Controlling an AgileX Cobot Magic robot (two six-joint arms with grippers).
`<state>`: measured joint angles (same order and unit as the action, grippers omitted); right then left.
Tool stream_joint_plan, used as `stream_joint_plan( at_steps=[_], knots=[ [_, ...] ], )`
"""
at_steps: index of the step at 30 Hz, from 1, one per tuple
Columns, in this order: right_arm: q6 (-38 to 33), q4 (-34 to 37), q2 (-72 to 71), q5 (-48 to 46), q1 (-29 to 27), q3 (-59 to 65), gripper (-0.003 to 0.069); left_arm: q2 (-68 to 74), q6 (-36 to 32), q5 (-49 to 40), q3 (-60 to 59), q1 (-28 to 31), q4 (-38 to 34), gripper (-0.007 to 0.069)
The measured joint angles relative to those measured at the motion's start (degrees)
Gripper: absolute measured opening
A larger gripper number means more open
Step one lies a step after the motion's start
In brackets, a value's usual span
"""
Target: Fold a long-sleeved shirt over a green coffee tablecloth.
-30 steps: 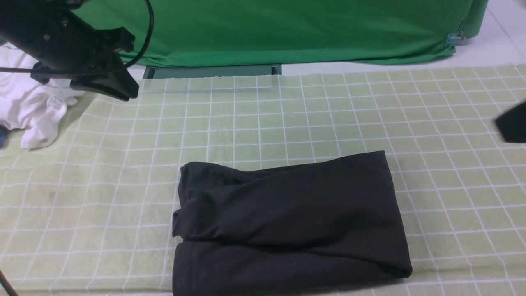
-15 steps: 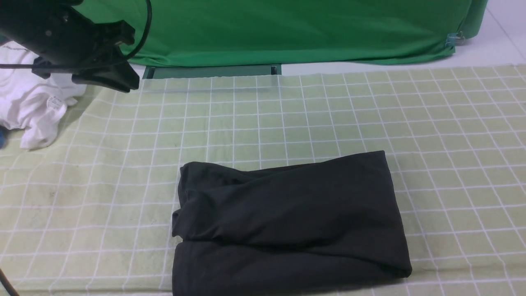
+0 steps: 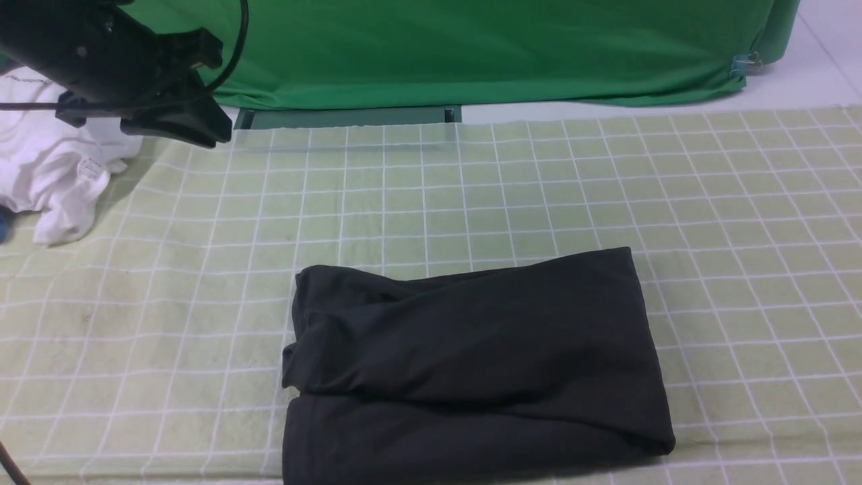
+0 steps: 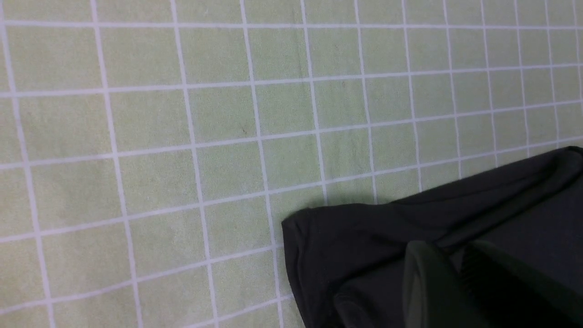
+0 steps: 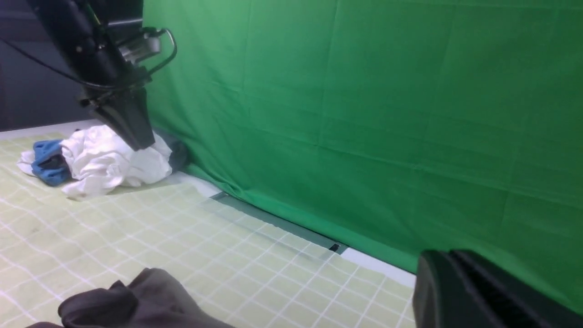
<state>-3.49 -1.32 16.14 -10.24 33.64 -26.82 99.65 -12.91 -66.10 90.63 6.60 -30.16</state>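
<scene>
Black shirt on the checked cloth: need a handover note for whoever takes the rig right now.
Left gripper: raised over the far left of the cloth, empty; jaws close together, open or shut unclear.
Right gripper: shut, empty, out of the front view.
Long-sleeved shirt: folded into a rough rectangle, near middle of the green coffee tablecloth, untouched by either gripper.
Done: the fold looks finished.
Left: maybe tidy the rumpled left edge, then park the arms.
</scene>
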Motion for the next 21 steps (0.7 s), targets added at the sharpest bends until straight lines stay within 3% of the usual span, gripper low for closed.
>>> stream_joint_plan(
  at_steps=[21],
  knots=[
    [0.0,-0.1,0.0,0.1,0.0,0.0,0.0079,0.0,0.1,2.8,0.0,0.0,4.2,0.0123]
  ],
)
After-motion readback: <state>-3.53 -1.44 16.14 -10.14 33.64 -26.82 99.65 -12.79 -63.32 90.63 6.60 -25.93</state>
